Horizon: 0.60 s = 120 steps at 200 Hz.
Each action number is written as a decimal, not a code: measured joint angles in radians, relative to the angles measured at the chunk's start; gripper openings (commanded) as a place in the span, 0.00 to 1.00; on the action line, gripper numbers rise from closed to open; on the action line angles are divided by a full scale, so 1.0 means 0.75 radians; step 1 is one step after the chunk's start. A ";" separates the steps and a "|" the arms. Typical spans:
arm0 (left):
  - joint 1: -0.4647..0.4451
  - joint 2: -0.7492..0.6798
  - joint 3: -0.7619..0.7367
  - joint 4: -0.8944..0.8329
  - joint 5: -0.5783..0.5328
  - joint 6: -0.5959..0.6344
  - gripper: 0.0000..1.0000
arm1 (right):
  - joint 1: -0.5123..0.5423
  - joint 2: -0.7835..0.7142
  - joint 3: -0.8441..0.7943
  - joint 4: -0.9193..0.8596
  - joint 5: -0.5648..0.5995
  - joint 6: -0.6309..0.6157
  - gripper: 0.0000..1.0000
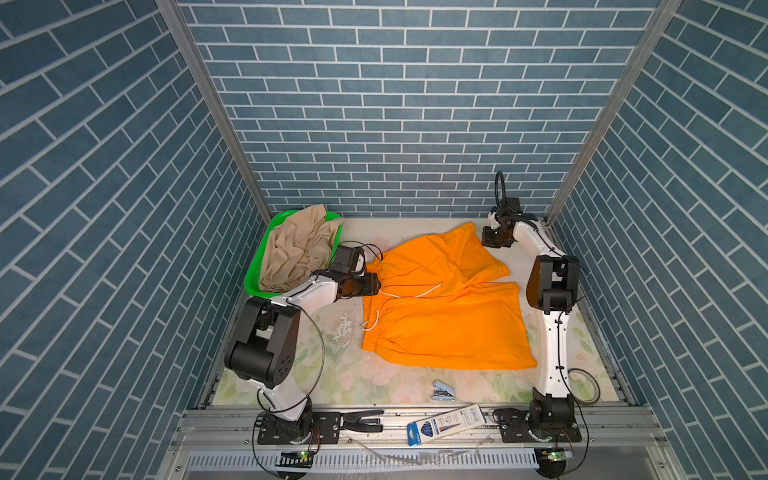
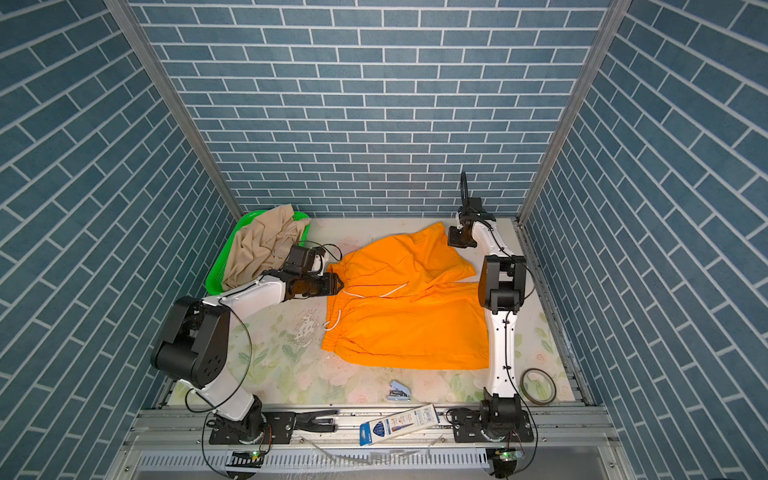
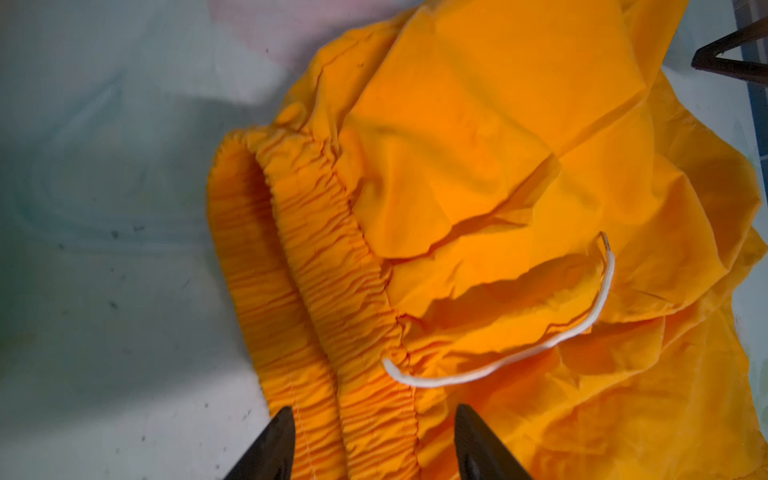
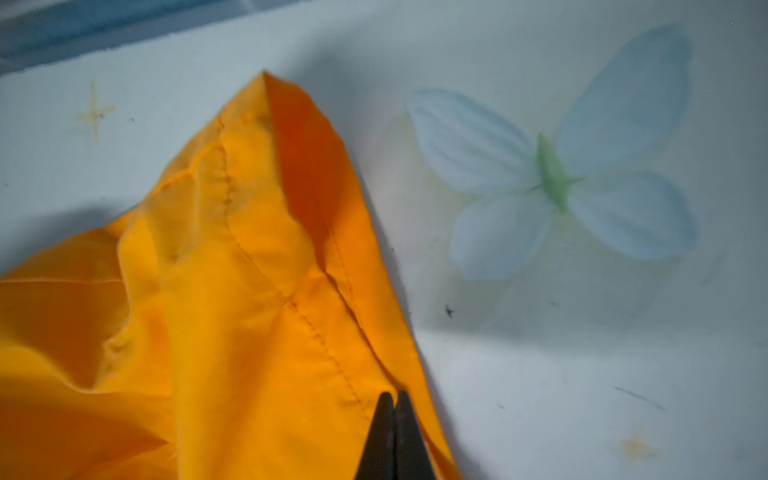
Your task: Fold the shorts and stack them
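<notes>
At mid-table, a little toward 3 o'clock, the orange shorts lay spread flat. Their waistband was at 9 o'clock and the legs ran to 3, with the 12 o'clock leg splayed off toward 1. The beige shorts sat crumpled in the basket at 10 o'clock.

The step in hand looked to be the first fold of the orange pair, at the grasping stage. The right gripper had its jaws together, empty, just above the hem at that splayed leg's corner, at 1 o'clock. The left gripper was at the waistband's 12 o'clock end with jaws apart, one on each side of the gathered band and not closed on it. The drawstring lay loose just beyond.

Next, as I judged it, the left needed to close on the band and the right to open and grip the hem. Both arms could then lift and carry that half toward 6 o'clock onto the other leg, keeping pace so the cloth did not skew.
</notes>
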 measured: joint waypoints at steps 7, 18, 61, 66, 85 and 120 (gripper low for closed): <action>0.000 0.027 0.023 0.016 0.006 0.009 0.61 | -0.009 -0.022 -0.007 0.017 0.001 -0.001 0.00; 0.000 0.070 0.056 0.038 0.016 0.016 0.60 | -0.025 -0.054 -0.023 0.047 -0.011 -0.002 0.11; 0.000 0.145 0.088 0.081 0.048 0.019 0.60 | -0.021 -0.047 0.038 0.105 -0.143 -0.012 0.53; 0.000 0.145 0.088 0.081 0.048 0.019 0.60 | -0.015 -0.041 0.043 0.115 -0.152 -0.011 0.53; 0.000 0.145 0.088 0.083 0.047 0.019 0.60 | 0.012 -0.006 0.068 0.153 -0.173 0.011 0.54; 0.000 0.145 0.088 0.082 0.046 0.021 0.60 | 0.048 0.131 0.209 0.179 -0.178 0.086 0.54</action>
